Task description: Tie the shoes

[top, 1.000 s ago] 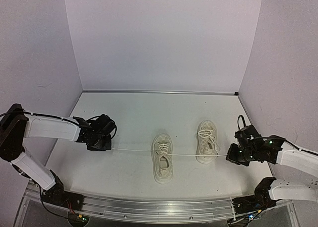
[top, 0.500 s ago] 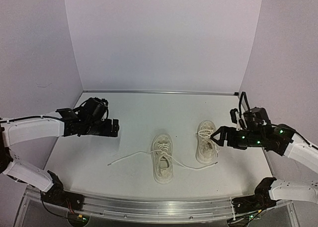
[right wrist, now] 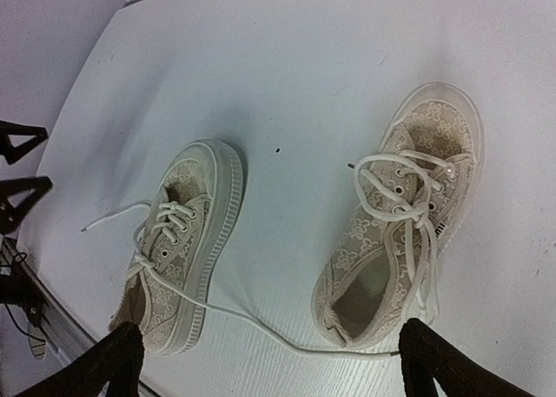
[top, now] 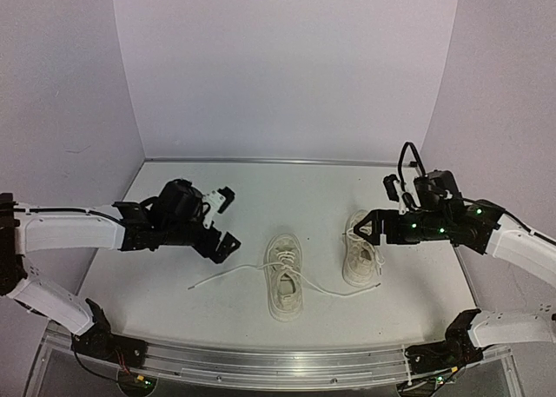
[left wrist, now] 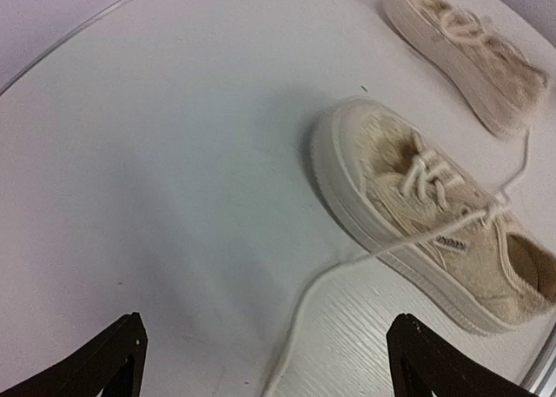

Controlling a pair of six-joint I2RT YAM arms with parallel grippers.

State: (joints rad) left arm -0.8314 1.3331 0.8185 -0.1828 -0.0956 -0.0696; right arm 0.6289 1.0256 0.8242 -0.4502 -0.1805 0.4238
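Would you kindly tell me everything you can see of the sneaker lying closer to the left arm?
The sneaker is a small cream low-top with a patterned, fabric-looking upper and a thick pale sole. It stands upright on the white table, toe towards the back wall, heel opening towards the near edge. Its thin white laces are threaded but show no bow: one end trails left across the table, the other right, towards the second shoe. Only the table is seen touching it.
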